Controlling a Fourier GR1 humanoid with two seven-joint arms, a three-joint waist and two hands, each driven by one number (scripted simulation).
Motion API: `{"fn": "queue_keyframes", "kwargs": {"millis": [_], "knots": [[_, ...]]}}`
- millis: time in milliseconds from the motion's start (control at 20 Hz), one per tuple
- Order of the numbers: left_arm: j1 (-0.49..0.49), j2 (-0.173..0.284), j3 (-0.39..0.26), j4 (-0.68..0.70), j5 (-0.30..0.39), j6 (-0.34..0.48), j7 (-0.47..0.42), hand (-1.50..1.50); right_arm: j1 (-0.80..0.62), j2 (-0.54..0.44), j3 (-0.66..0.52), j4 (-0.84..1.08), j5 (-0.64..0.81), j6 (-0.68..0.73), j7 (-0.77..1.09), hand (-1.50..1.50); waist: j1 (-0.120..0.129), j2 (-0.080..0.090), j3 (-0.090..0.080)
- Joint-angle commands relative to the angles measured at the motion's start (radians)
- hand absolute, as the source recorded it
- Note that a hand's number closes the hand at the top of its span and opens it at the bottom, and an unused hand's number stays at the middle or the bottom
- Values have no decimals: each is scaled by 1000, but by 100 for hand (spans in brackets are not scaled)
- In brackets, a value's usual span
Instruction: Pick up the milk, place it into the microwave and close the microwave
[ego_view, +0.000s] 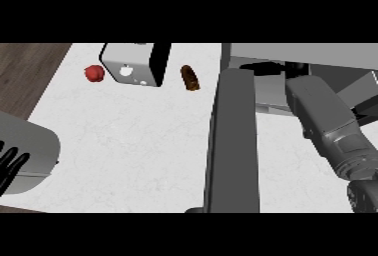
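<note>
Right arm (325, 125) reaches into microwave (295, 55), door (235, 145) open; right hand and milk hidden, grip cannot tell. Left hand (11, 167) open, holds nothing. Door closing remains.

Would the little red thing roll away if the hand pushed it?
Probably a bit. The red thing looks round and small, so a push would likely roll or slide it. The white counter looks smooth and flat, so little would stop it except the toaster beside it.

Grey forearms, black hands

The right forearm (328, 125) was smooth grey with a ribbed wrist; the left hand (10, 167) showed slim black fingers.
</note>
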Motion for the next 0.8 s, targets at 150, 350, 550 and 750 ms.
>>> {"fn": "queue_keyframes", "kwargs": {"millis": [150,350,550,750], "knots": [[21,-61,-73,28,-45,-90,-45,-150,67,-28,-26,-3,-30,151,-58,-150,-35,-18,-1],[69,-84,-143,26,-70,-154,-38,-150,128,-15,-64,-12,-78,340,-131,-150,-58,-31,-1],[36,-87,-213,87,-134,-196,-19,-150,145,-2,-102,-22,-127,475,-150,-150,-83,-38,-2],[44,-94,-272,85,-251,-208,-90,-150,212,61,-121,-32,-162,552,-193,-150,-95,-49,-3]]}}
